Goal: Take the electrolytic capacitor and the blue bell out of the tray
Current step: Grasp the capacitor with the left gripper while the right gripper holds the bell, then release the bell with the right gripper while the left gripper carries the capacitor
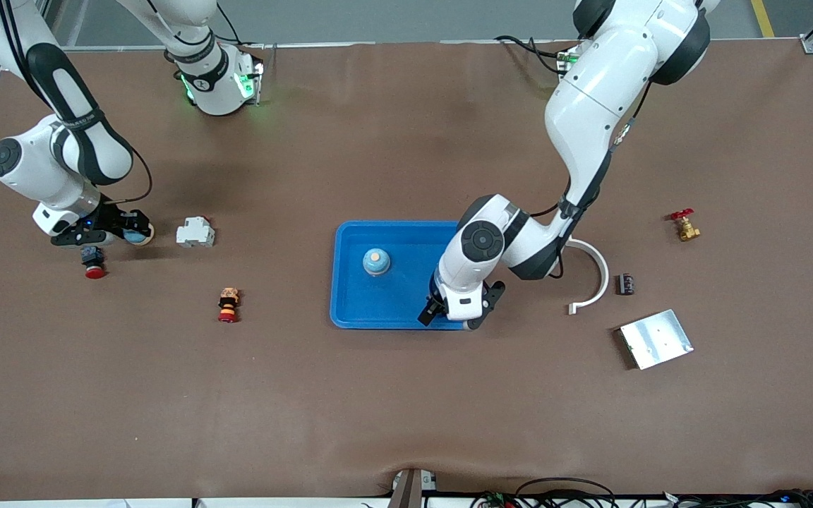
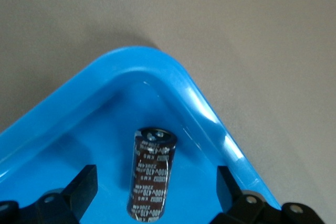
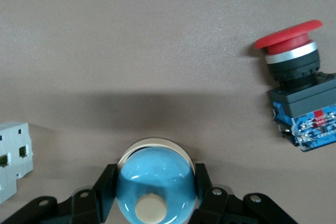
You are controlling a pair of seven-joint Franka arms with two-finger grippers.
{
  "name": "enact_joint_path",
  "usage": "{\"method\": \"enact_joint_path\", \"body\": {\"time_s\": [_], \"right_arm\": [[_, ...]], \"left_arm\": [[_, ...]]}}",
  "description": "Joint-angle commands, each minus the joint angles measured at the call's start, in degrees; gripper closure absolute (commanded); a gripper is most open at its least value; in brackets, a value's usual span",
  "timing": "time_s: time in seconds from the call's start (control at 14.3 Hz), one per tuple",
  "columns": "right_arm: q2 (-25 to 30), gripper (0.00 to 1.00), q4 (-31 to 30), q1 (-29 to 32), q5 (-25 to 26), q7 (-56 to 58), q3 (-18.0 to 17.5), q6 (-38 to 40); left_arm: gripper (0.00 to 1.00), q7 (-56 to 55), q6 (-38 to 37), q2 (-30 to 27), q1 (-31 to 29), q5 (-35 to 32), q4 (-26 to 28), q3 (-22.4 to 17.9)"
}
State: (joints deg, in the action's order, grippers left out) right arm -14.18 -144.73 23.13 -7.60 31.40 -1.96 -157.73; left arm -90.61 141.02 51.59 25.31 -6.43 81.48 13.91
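At the right arm's end of the table, the right gripper is clamped around a blue bell, beside a red push button. A second bell sits in the blue tray. The left gripper stands released, fingers wide, straddling the capacitor lying in the tray's corner.

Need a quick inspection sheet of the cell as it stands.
Surface: brown mat, blue tray mid-table.
Job's things: capacitor lying in a tray corner; one bell in tray; second bell in right tool.
Clutter: red pushbutton, white module, small button, curved white part, metal plate, brass valve.
Tools: left tool open over capacitor; right tool shut on second bell, toward right arm's end.
Cables: bundle at table edge nearest front camera.
Surroundings: grey floor.
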Motion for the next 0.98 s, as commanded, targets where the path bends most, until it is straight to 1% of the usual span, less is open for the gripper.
{"method": "enact_joint_path", "body": {"time_s": [0.0, 0.07, 0.14, 0.21, 0.28, 0.35, 0.56, 0.63, 0.7, 0.84, 0.91], "right_arm": [[-0.1, 1.00, -0.1, 1.3, -0.6, 1.2, -0.7, -0.6], [-0.1, 1.00, -0.1, 1.3, -0.6, 1.1, -0.7, -0.6], [-0.1, 0.54, -0.1, 1.3, -0.6, 1.1, -0.7, -0.5], [-0.1, 0.01, -0.1, 1.3, -0.6, 1.0, -0.7, -0.5], [-0.1, 0.00, 0.0, 1.2, -0.6, 1.1, -0.6, -0.3], [0.1, 0.00, 0.1, 1.2, -0.6, 1.0, -0.7, 0.0], [1.7, 0.00, 1.0, 0.5, -0.7, 0.7, -0.8, 1.8], [2.5, 0.00, 2.2, 0.4, -0.7, 0.4, -1.0, 4.4], [3.4, 0.00, 4.0, 0.0, -0.7, -1.8, -1.3, 8.4], [5.6, 0.00, 7.6, -3.7, -0.7, -8.9, -1.3, 15.8], [6.9, 0.00, 9.1, -5.4, -0.7, -13.0, -1.3, 18.6]], "left_arm": [[0.00, -1.0, 0.1, 0.8, 0.3, -0.8, -0.9, -1.0], [0.00, -1.0, 0.1, 1.2, 0.4, -0.8, -0.9, -1.0], [0.00, -0.8, 0.0, 1.5, 0.4, -0.9, -1.0, -1.1], [0.00, -0.6, 0.1, 1.7, 0.4, -0.9, -1.0, -1.1], [0.00, -0.6, 0.1, 1.8, 0.4, -0.9, -1.0, -1.1], [0.16, -0.6, 0.0, 1.9, 0.4, -0.8, -1.0, -1.1], [0.75, -1.1, 0.1, 1.6, 0.4, -0.7, -1.1, -1.1], [0.89, -1.2, 0.1, 1.3, 0.4, -0.7, -1.1, -1.1], [0.97, -1.2, 0.0, 1.1, 0.4, -0.6, -1.1, -1.0], [0.99, -1.2, -1.2, -0.9, 0.6, -0.8, -1.2, -1.1], [0.99, -1.2, -4.0, -2.4, 0.6, -0.5, -1.3, -1.0]]}}
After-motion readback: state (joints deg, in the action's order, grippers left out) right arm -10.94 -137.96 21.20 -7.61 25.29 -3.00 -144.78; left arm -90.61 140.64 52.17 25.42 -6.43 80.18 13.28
